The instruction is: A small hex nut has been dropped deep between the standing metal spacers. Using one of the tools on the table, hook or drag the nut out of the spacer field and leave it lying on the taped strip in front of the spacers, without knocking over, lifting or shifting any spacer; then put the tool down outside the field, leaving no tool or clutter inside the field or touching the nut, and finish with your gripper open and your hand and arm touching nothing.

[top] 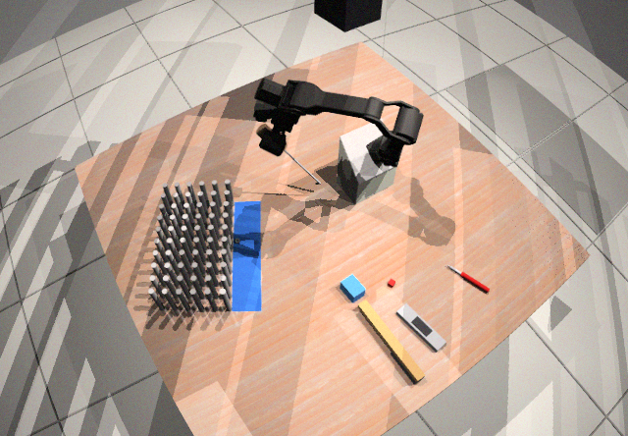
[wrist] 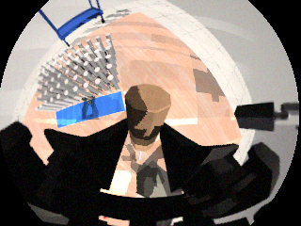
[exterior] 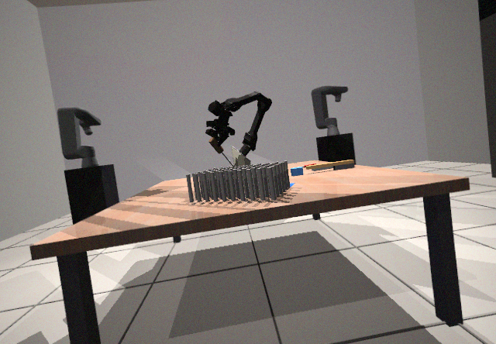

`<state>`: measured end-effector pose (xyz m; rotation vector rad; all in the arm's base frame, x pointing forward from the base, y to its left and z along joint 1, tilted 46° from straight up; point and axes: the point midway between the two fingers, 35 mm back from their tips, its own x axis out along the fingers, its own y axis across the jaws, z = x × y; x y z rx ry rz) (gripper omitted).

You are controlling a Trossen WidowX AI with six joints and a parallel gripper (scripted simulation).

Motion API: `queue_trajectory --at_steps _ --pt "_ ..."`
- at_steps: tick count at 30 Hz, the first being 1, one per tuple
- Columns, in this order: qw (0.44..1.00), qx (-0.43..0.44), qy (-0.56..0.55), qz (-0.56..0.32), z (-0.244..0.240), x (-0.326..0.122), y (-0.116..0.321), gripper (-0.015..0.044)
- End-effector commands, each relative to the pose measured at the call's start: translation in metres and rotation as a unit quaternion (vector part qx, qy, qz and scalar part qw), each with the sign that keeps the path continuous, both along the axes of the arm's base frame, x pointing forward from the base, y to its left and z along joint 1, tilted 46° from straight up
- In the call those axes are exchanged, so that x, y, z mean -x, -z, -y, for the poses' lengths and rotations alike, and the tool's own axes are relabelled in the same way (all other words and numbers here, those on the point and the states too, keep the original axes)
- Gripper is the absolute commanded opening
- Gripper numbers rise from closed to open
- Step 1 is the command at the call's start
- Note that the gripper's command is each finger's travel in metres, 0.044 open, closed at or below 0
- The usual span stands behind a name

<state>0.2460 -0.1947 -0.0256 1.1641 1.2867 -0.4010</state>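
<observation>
My gripper (top: 272, 140) (exterior: 216, 136) is shut on the brown handle (exterior: 216, 145) (wrist: 148, 105) of a thin-shafted tool, above the table to the right of the spacers in the top view. The tool's metal shaft (top: 302, 166) (exterior: 227, 159) slants down from the handle; the shape of its tip is too small to tell. The metal spacers (top: 195, 241) (exterior: 240, 184) (wrist: 77, 71) stand upright in rows. The blue taped strip (top: 246, 289) (wrist: 113, 103) lies along their side. The small nut (top: 236, 241) lies at the strip's spacer-side edge, in the arm's shadow, close to the front row.
A pale block (top: 359, 167) stands under the arm's base. A blue block (top: 352, 288) (exterior: 297, 171), a small red cube (top: 392, 282), a yellow bar (top: 391, 342), a grey flat device (top: 431, 337) and a red-handled screwdriver (top: 475, 282) lie on the table, away from the spacers.
</observation>
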Motion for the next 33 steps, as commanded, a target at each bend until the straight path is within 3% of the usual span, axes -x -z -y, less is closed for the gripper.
queue_trajectory --at_steps 1,17,33 --pt "0.997 -0.018 0.064 -0.024 0.011 0.004 0.006 0.0000" --pt "0.940 -0.107 0.302 -0.118 0.036 0.024 0.033 0.0000" --pt "0.810 -0.191 0.515 -0.203 0.057 0.048 0.062 0.0000"
